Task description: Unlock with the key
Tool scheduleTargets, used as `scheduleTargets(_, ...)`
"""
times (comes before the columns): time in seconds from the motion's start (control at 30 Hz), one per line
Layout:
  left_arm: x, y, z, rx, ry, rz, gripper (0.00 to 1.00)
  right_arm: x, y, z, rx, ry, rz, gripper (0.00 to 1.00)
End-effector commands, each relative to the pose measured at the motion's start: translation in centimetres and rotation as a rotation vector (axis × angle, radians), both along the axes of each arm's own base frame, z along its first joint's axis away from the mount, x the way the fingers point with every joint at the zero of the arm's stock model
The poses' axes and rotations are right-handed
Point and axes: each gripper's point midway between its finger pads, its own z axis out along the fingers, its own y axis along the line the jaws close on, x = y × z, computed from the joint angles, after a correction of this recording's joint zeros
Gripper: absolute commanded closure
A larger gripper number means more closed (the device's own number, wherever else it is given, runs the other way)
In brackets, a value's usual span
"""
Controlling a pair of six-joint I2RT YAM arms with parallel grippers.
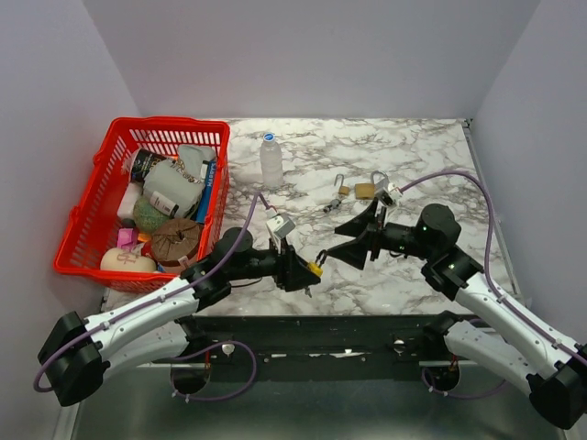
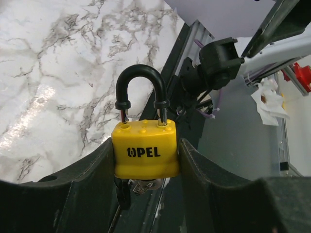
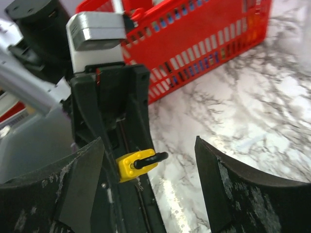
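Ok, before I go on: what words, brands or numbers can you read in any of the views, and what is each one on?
"OPEL": black letters on the front of the yellow padlock, clear in the left wrist view.
Bottle: too small to read anything.
Items in the red basket: any print is too small to read.
Brass padlock: too small to read any marking.
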Motion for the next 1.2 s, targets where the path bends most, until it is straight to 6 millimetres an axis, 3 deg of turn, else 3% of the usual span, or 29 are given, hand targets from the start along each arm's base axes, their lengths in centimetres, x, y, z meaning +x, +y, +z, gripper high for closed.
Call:
scheduleTargets(0.0, -0.3, 0.4, 1.7, -0.033, -0.082, -0.026, 1.00, -2.0, 0.7, 0.1, -0.017, -0.001, 0.151, 0.16)
scheduleTargets(0.17, -1.2, 0.3, 2.3, -0.051, -0.081, -0.074, 1.00, -2.5, 1.1, -1.5, -0.020, 0.000, 0.187, 0.15)
scheduleTargets(0.4, -3.6, -0.4, 3.3, -0.116, -0.016, -0.226, 1.00, -4.5, 2.0, 0.4, 0.041, -0.107, 0.346, 0.15)
scheduleTargets(0.7, -4.0, -0.4, 4.2, -0.139, -0.008, -0.237, 1.00, -7.6, 2.6, -1.0, 0.013, -0.057, 0.543, 0.18)
scheduleTargets(0.87, -3.9, -0.2, 4.3, -0.142, -0.011, -0.224, 1.00, -8.2, 2.7, -1.9, -0.006, -0.031, 0.561, 0.32)
scheduleTargets(0.93, -3.8, -0.1, 4.4, -0.139, -0.014, -0.213, 1.00, -8.1, 2.7, -2.0, -0.011, -0.027, 0.553, 0.43)
scheduleTargets(1.17, -3.5, 0.2, 4.6, -0.144, -0.033, -0.186, 1.00, -7.4, 2.9, -2.8, -0.044, 0.002, 0.517, 0.62)
